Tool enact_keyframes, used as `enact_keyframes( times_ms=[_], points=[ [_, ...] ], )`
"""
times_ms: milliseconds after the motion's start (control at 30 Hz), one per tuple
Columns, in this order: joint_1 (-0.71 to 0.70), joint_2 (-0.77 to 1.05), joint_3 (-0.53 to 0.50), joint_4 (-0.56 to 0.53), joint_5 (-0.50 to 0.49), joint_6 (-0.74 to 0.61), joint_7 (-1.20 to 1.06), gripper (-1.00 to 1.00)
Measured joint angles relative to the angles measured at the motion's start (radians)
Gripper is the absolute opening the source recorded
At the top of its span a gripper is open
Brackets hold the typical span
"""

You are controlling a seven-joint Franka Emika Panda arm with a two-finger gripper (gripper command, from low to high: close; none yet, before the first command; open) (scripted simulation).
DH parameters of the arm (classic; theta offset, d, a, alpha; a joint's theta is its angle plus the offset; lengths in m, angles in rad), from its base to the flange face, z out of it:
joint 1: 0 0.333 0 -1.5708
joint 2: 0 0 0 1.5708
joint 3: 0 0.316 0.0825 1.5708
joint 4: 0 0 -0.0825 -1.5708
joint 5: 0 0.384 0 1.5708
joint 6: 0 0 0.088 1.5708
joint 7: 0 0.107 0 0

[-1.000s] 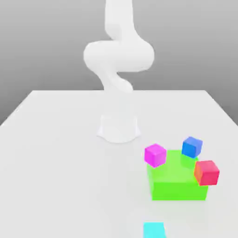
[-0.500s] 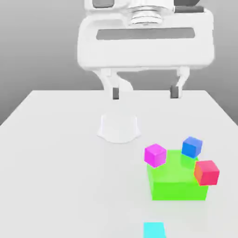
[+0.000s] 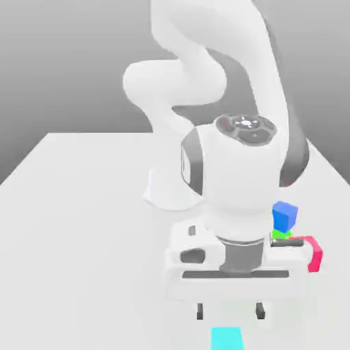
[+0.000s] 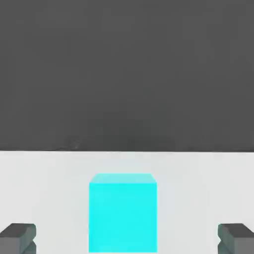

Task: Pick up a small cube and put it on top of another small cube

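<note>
Gripper (image 3: 229,312): fingers were spread wide and held nothing; in the hand view each fingertip (image 4: 18,237) sat at an outer edge with the cube between them.
Change: a second earlier the hand was out of the exterior view; half a second earlier it hung high above the table (image 3: 82,205); at this moment it had dropped low at the near edge, hiding most of the green block (image 3: 279,234).
Meaning: the approach looked nearly finished, with descent and closing not yet done.
Small cube (image 4: 123,212): rested on the table at the near edge, just below the hand in the exterior view (image 3: 227,338), centred between the open fingers, apart from both.
Other cubes: blue cube (image 3: 285,216) and red cube (image 3: 315,254) stayed by the green block, well apart from the cyan one.
</note>
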Motion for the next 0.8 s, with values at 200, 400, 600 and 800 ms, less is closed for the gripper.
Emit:
enact_keyframes(
  times_ms=[200,400,600,800],
  points=[
    [0.013,0.1,-0.015,0.02,-0.012,0.076,0.01,-1.0],
    [0.006,0.049,-0.007,0.009,-0.006,0.036,0.005,-1.0],
    [0.03,-0.163,0.068,-0.061,0.075,-0.1,0.006,-1.0],
    [0.146,-0.38,0.164,-0.157,0.146,-0.212,0.073,-1.0]
  ],
)
